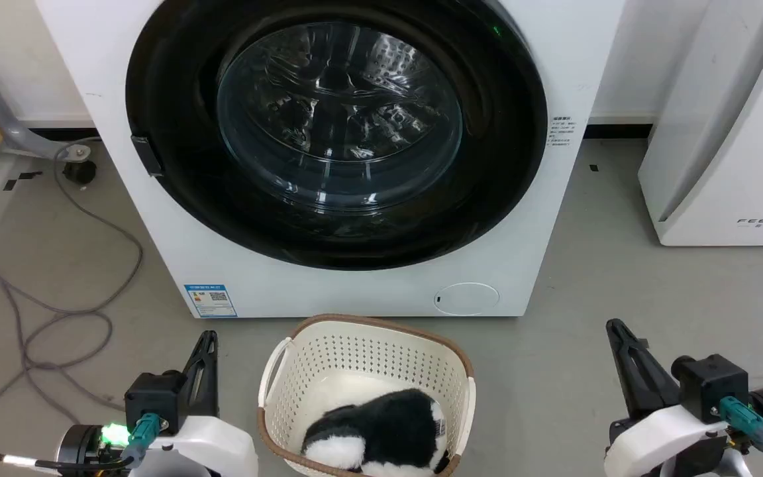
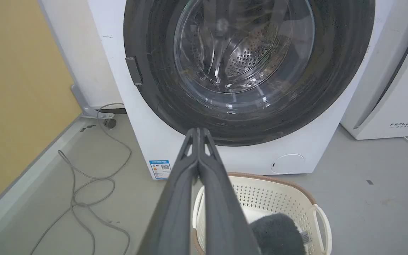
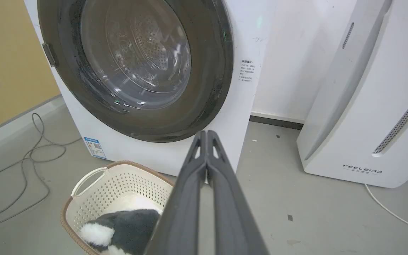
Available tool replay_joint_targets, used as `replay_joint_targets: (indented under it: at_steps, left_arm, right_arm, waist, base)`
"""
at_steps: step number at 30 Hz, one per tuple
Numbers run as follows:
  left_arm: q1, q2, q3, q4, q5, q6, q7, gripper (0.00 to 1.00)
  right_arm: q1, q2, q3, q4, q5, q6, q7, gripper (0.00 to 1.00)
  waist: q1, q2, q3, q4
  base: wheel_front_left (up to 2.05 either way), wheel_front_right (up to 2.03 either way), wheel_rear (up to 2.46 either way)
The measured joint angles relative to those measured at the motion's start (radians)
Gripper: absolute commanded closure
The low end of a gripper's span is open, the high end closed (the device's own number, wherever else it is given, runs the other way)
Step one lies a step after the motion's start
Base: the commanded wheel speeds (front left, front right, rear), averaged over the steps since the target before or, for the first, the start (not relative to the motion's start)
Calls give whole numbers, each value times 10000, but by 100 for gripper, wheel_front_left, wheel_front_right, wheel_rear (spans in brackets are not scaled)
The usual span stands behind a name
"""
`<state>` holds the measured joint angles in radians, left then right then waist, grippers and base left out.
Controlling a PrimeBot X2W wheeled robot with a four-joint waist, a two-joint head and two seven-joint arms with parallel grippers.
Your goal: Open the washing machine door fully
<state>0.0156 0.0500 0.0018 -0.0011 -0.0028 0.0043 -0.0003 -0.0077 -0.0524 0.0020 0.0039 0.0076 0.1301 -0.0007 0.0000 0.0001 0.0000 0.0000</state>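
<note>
Left claw (image 2: 198, 131) pinched together, empty; washing machine door (image 1: 335, 132) closed

Glossy black washing machine door (image 1: 501, 165) — cream basket (image 1: 355, 351)

Cream basket (image 1: 368, 358) holds plush toy (image 1: 381, 427); grey cable (image 1: 140, 255) nearby.

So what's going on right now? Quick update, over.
Washing machine door closed, untouched. Left gripper and right gripper shut, empty, well short of it. Basket with plush toy in front, below door level.
</note>
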Motion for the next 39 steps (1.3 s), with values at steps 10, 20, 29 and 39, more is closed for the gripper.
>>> replay_joint_targets:
  at_steps: [10, 20, 29, 39]
  left_arm:
    - [3, -2, -10, 46, -33, 13, -17, 0]
    - [3, -2, -140, 128, -188, 6, -203, 0]
    - [2, -4, -190, 265, -405, 0, -403, 0]
    - [2, -4, -228, 353, -627, 0, -623, 0]
  right_arm:
    - [-1, 0, -4, 19, 21, 0, -13, 0]
    - [7, 0, -127, 130, 176, 0, -207, 100]
    - [144, 0, -161, 167, 221, 0, -368, 100]
    - [203, 0, -244, 153, 1755, 0, -577, 100]
  waist:
    - [0, 0, 0, -2]
    - [0, 0, -11, 13]
    - [0, 0, -21, 36]
    - [0, 0, -33, 56]
  base:
    - [0, 0, 0]
    - [0, 0, 0]
    - [0, 0, 0]
    - [0, 0, 0]
